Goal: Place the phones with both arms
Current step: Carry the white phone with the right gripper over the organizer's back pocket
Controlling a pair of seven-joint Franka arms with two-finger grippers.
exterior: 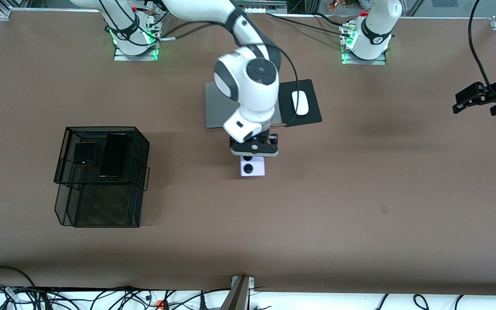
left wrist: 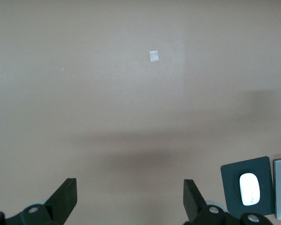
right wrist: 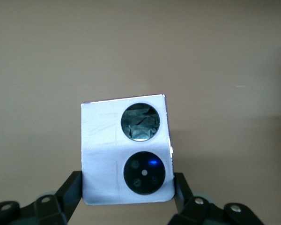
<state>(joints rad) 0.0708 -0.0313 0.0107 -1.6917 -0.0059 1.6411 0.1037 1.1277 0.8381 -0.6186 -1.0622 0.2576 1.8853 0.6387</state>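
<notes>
Lilac-white phone is sitting clamped in the right gripper at frame centre, while the basket is lying toward the frame's left; the left gripper is waiting open.

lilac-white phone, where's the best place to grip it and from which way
Across its two long side edges, coming from above: the lilac-white phone is flat and squarish, so only its thin edges fit between fingers. The right gripper already pinches it so. The left gripper waits open.
</notes>
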